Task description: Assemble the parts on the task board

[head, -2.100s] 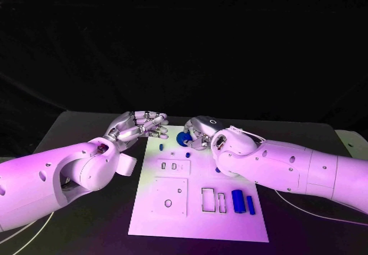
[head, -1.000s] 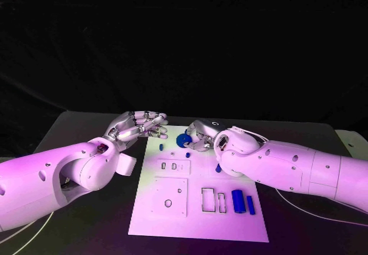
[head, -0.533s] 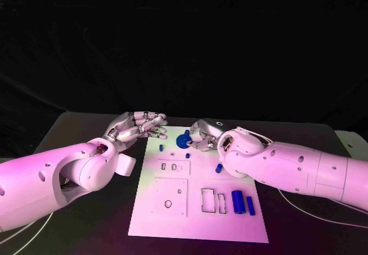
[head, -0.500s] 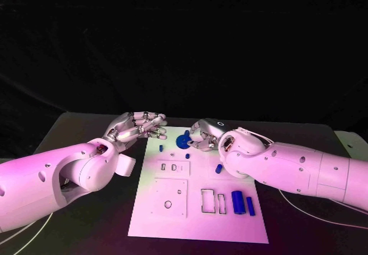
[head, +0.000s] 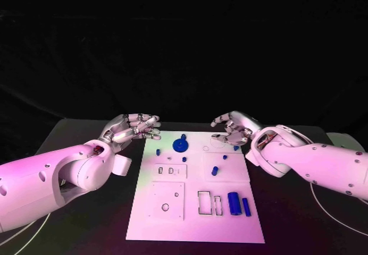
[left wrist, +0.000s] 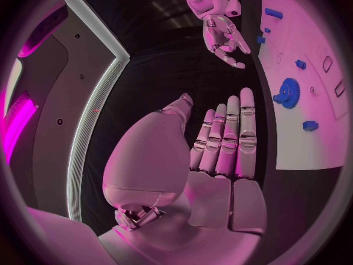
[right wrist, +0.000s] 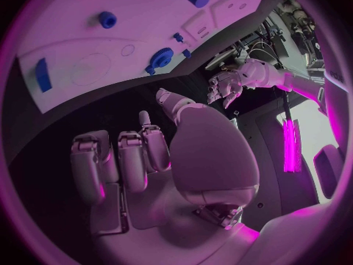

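Note:
The white task board (head: 192,212) lies in the middle of the table. A blue gear (head: 181,145) sits free at its far end, also seen as the blue gear (left wrist: 287,92) and the blue gear (right wrist: 160,58) in the wrist views. Small blue pegs (head: 215,170) are scattered mid-board, and two blue bars (head: 234,203) lie near its right edge. My right hand (head: 232,127) hovers over the board's far right corner, fingers loosely apart and holding nothing. My left hand (head: 134,127) hangs just off the far left corner, empty, fingers straight (left wrist: 220,141).
Rectangular cut-outs (head: 207,202) and a square plate with holes (head: 167,201) mark the board's near half. Black table (head: 84,138) surrounds the board on both sides. My two forearms flank the board.
My right hand has let go of the blue gear and drawn back to the right and up. The gear now stands alone on the board. The left hand has barely moved.

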